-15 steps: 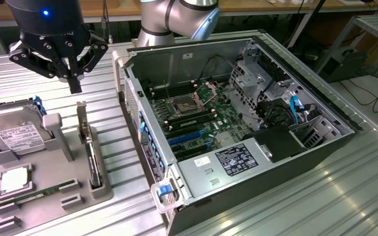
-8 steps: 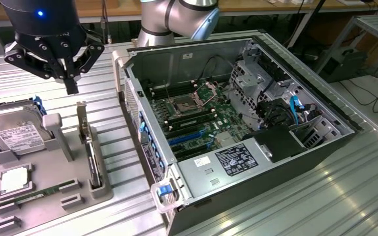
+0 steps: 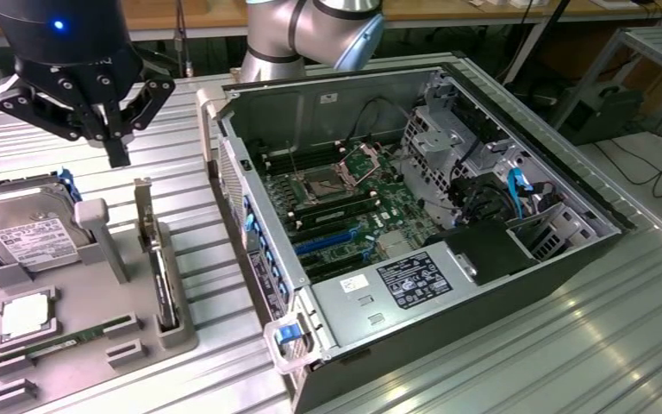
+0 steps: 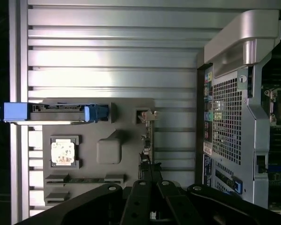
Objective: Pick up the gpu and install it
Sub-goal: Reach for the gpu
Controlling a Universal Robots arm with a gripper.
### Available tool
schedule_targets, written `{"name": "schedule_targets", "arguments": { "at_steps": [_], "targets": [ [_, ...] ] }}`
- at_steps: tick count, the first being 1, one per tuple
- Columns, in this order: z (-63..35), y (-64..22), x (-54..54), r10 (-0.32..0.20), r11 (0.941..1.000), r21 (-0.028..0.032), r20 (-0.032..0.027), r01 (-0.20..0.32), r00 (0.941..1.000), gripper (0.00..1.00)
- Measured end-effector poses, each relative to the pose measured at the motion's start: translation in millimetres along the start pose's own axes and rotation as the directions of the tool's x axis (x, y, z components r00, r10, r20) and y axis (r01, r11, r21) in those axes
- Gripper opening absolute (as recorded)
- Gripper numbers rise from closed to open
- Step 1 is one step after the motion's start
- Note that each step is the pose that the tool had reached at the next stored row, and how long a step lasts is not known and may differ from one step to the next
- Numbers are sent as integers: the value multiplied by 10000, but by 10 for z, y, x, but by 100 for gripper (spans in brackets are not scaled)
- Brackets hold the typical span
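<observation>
**A:** Exterior view, tool first?

**B:** Gripper [image 3: 118, 158]: black, matt, on a grey jointed arm. Its fingers are pressed together with nothing between them. It hangs over the table near the far end of the tray.

**A:** The task's item?

**B:** Graphics card [image 3: 161, 280]: thin flat board standing on its long edge in a slot of the tray, with a silver metal bracket at the far end. It sits below the gripper, apart from it.

**A:** Holder and neighbours?

**B:** Tray [image 3: 176, 338]: grey moulded plastic with raised blocks and pockets. Hard drive [image 3: 27, 231]: silver box with a white label, propped at a slant, on the exterior view's left of the card. Processor chip [image 3: 27, 316]: square, pale metal lid, lying flat. Memory stick [image 3: 65, 341]: slim and green, standing on its long edge.

**A:** Surroundings?

**B:** Computer case [image 3: 423, 233]: open on its side, dark steel shell, green board, blue slots and cables inside, on the exterior view's right of the tray. Table [image 3: 561, 345]: ribbed bright aluminium slats.

**A:** Wrist view?

**B:** Gripper [image 4: 152, 183]: black fingers closed together, empty. Graphics card [image 4: 147, 140]: seen edge-on as a narrow strip in the tray [image 4: 124, 105], one end hidden behind the fingers. Hard drive [image 4: 61, 112]: seen on edge, with blue plastic rails. Processor chip [image 4: 62, 153]: in its square pocket. Computer case [image 4: 227, 122]: perforated rear grille with a grey handle. Table [image 4: 107, 56]: slats with glare
</observation>
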State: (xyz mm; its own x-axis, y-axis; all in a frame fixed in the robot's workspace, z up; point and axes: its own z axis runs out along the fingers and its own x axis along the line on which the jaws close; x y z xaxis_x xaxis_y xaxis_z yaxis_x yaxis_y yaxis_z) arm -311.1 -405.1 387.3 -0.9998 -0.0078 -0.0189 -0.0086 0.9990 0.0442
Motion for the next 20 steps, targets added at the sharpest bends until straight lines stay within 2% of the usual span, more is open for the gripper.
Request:
{"name": "schedule_targets", "arguments": {
  "at_steps": [13, 20],
  "targets": [
    [2, -6, 114, -26, 10000, -1, -16, 26, 10000, 11],
    [3, -8, 122, -32, 10000, -1, -18, 32, 10000, 11]
  ]
}}
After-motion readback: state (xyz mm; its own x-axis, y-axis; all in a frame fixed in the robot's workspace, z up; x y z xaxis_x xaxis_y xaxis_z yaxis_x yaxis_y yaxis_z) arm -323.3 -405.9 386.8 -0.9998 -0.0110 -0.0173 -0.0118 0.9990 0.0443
